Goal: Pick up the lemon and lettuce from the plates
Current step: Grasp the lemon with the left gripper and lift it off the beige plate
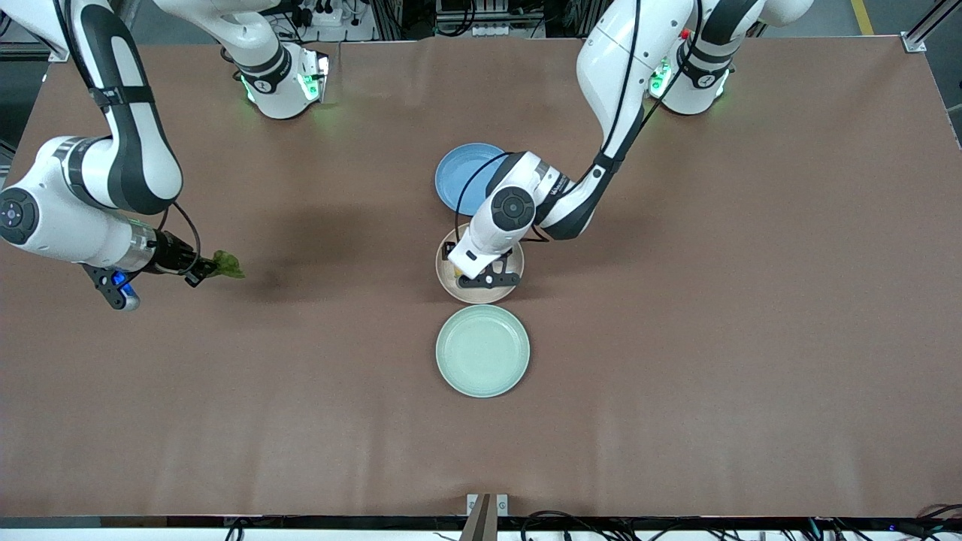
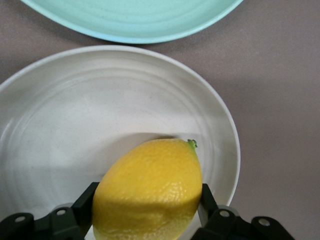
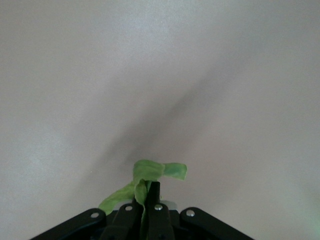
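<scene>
Left hand (image 2: 150, 220): over the beige plate (image 1: 451, 289), fingers closed against both sides of the lemon (image 2: 148, 192).
Lemon: seen plainly only in the left wrist view; the front view hides nearly all of it under the arm.
Right hand (image 1: 197, 272): over bare tabletop (image 1: 714, 338) toward the right arm's end, fingers pinched tight on the lettuce (image 1: 225, 264).
Lettuce: a crumpled strip between the fingertips in the right wrist view.
Mint plate (image 1: 482, 350): nearer the front camera, just beside the beige plate.
Blue plate (image 1: 462, 174): farther from the front camera.
</scene>
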`<control>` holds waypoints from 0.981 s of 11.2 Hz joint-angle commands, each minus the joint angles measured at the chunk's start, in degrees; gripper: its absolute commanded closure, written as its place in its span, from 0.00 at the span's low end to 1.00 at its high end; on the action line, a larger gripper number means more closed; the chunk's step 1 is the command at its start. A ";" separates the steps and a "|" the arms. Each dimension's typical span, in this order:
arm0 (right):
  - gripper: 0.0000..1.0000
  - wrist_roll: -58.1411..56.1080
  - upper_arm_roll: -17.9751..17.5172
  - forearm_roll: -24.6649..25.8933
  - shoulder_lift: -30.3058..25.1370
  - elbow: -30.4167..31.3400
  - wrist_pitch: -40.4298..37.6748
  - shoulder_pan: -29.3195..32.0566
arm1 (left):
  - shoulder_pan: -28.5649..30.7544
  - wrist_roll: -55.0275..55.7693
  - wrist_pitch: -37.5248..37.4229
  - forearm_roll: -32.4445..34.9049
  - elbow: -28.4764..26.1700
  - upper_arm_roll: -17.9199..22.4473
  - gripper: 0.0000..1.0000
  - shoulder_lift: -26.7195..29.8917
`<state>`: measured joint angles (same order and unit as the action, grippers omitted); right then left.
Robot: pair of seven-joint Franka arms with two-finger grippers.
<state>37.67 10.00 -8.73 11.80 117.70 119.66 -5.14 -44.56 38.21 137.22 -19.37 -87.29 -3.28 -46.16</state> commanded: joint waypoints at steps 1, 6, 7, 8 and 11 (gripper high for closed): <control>1.00 0.21 -0.51 1.00 -0.91 1.66 1.80 0.22 | -1.05 1.87 0.42 1.79 0.63 0.99 1.00 0.11; 1.00 -0.48 -0.51 1.87 0.59 7.72 12.08 -1.45 | -0.09 4.24 -11.93 1.88 0.54 5.11 1.00 9.66; 1.00 -0.49 -0.60 5.01 1.20 7.81 12.52 -1.97 | 1.22 4.07 -16.15 1.97 0.54 6.26 1.00 11.52; 1.00 -0.58 -0.60 7.74 1.47 8.51 13.74 -2.07 | 3.58 3.72 -20.11 2.75 0.54 6.79 1.00 12.93; 1.00 -0.67 -0.69 9.17 3.57 10.18 19.19 -2.24 | 11.23 1.62 -29.60 7.59 0.63 6.71 1.00 14.87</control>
<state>37.37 9.35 -1.43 13.99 126.46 134.75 -7.23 -38.27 40.66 113.35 -14.47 -85.42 3.95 -33.15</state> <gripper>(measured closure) 0.952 0.176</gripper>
